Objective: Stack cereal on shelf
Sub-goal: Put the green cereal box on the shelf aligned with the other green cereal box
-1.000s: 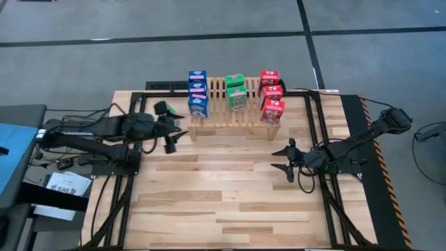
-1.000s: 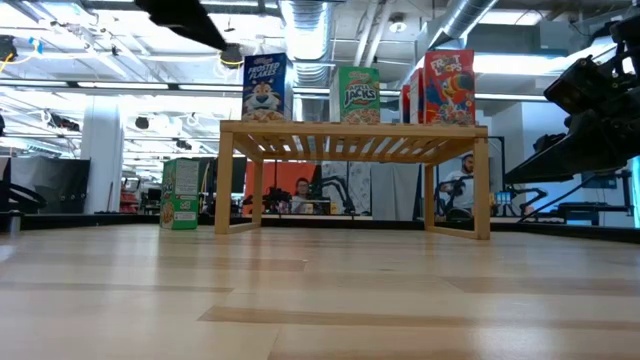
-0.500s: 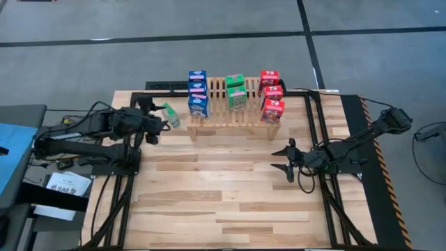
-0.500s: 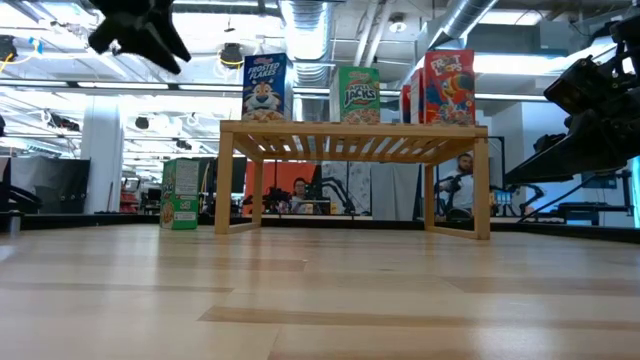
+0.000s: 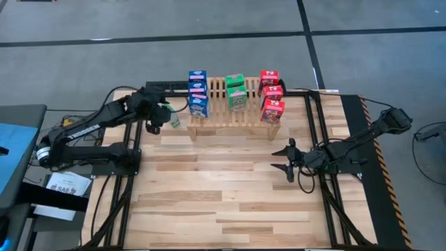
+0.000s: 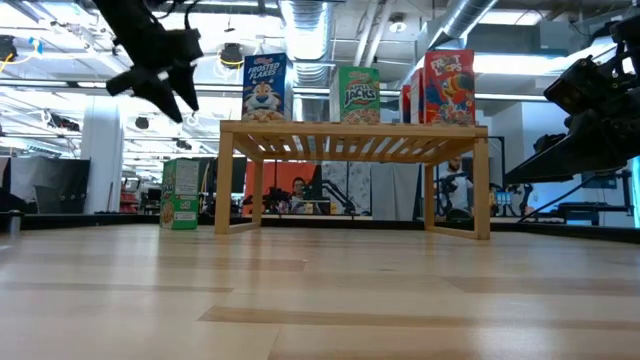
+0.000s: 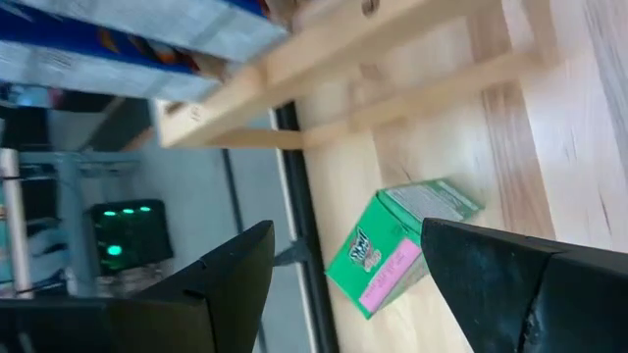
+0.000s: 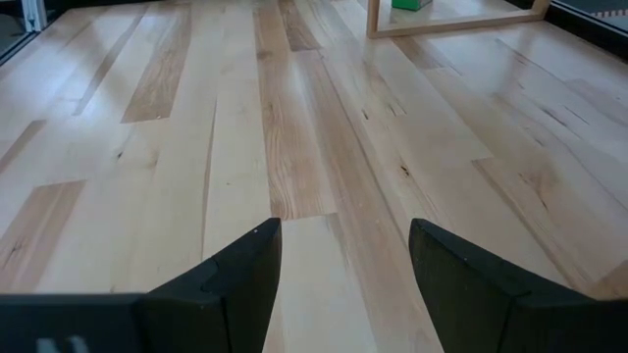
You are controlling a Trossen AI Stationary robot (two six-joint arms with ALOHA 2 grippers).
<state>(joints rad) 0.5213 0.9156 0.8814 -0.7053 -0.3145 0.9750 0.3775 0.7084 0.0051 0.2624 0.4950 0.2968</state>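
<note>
Below the left gripper (image 5: 156, 124) — last green box (image 7: 400, 245) on the bench (image 5: 230, 202).
Jaws part-open, holding nothing — straddle its narrow sides squarely before closing, clear of the shelf (image 5: 237, 120) leg.

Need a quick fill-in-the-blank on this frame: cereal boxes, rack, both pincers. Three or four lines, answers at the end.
1. The one cereal box still on the tabletop, beside the wooden rack, is coloured ____.
2. The left pincer hangs over that box with its fingers ____ and nothing between them.
3. The right pincer waits over bare table, holding ____.
4. On the rack, only ____ green boxes stand, against three blue boxes and three red boxes.

Answers: green; open; nothing; two
</note>
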